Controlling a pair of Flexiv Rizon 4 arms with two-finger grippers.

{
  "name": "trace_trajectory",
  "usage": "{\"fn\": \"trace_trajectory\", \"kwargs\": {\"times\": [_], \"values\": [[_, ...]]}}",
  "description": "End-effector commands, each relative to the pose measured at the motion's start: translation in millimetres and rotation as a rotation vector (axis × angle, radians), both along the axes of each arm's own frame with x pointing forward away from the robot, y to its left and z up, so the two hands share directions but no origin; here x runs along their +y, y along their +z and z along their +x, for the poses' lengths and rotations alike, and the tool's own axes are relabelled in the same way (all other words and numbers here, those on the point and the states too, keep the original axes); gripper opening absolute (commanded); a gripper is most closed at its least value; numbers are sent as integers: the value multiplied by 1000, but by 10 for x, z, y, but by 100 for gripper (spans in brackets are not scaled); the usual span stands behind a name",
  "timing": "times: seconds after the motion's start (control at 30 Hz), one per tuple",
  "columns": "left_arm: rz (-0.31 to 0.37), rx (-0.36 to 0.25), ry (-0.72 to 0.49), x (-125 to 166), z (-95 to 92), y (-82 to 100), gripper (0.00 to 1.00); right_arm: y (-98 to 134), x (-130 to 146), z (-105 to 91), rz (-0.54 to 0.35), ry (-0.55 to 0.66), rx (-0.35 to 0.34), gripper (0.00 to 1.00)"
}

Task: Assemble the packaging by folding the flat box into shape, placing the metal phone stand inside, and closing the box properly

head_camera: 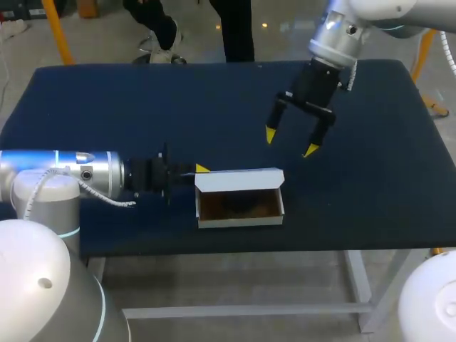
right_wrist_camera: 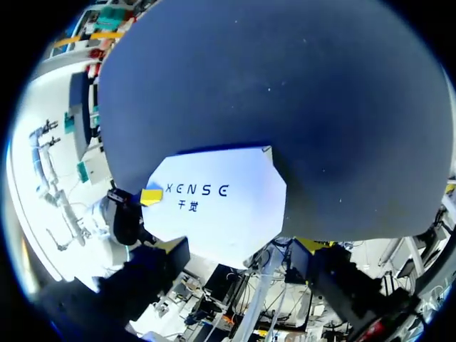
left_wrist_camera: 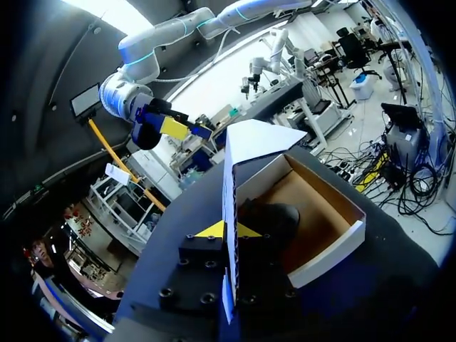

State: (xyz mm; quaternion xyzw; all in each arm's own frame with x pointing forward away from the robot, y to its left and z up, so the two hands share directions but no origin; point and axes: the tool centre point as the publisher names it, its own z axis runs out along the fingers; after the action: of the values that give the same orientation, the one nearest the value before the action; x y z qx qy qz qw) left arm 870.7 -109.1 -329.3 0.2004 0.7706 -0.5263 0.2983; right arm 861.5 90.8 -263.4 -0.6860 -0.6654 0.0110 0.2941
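- Table [head_camera: 107, 107]: dark blue top filling most of the head view.
- Box [head_camera: 240, 214]: white outside, brown inside, folded into shape. It sits in the lower middle of the head view, near the table's front edge, with its opening upward.
- Lid [head_camera: 239, 179]: a white flap, open, standing along the box's far long edge. In the right wrist view it shows as a broad white panel ahead of that arm's fingers, over the dark tabletop.
- Phone stand [left_wrist_camera: 274, 217]: a dark shape lying on the brown floor of the box, toward the end nearest the left claw. Its detail is too dim to make out.
- Left gripper [left_wrist_camera: 228, 229]: comes in level from the left of the head view, low over the table, at the box's left end. In the left wrist view the white lid runs between the two yellow tips, one on each side and against it, so the claw is clenched on the lid.
- Right gripper [head_camera: 291, 142]: comes in from the upper right of the head view and hangs above bare tabletop behind the box, apart from the lid. Its yellow tips point down and are spread wide, released and holding nothing.
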Motion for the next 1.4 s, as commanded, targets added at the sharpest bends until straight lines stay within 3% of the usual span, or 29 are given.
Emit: {"fn": "trace_trajectory", "kwargs": {"times": [0.03, 0.4, 0.63, 0.67, 0.77, 1.4], "values": [[-8, -26, -6, 12, -38, -31, 0, 7, -5, 9, 1, 4, 6, 100], [14, -87, -20, -47, -37, -37, 0, -6, 37, -24, 6, 29, -11, 100], [25, -110, -24, -54, -35, -70, 0, -198, 52, -150, 25, 77, -22, 100], [26, -113, -23, -54, -35, -74, 0, -223, 47, -162, 25, 80, -19, 80], [30, -123, -24, -52, -36, -91, 0, -285, 29, -191, 30, 88, -8, 49], [30, -183, -32, -32, -52, -173, 0, -551, 55, -283, 36, 155, -19, 47]]}}
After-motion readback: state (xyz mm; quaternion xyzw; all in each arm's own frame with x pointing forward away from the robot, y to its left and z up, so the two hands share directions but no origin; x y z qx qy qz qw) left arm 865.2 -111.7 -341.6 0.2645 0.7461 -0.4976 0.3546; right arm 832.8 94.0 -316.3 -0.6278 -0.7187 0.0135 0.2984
